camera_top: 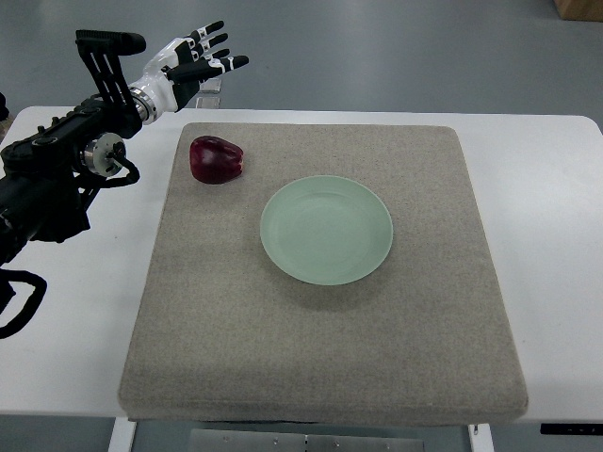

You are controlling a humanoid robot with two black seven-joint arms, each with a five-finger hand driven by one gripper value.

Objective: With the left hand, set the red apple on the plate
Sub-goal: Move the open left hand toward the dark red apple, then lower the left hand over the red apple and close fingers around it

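**Apple on the mat, left hand open above the far edge**

Top view: the red apple [218,159] lies on the grey mat [320,358], just left of the green plate [326,229], not touching it. Its long axis cannot be told. The left hand [193,58] has fingers spread wide, holding nothing.

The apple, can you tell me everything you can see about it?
The red apple is dark red, almost maroon, with a smooth, shiny skin that catches a little light. It looks whole and lies on the gray mat, near the mat's far left corner. Only the mat touches it. The pale green plate sits apart from it, toward the mat's middle, with nothing on it. The left robot hand is open and beyond the apple, not touching it.
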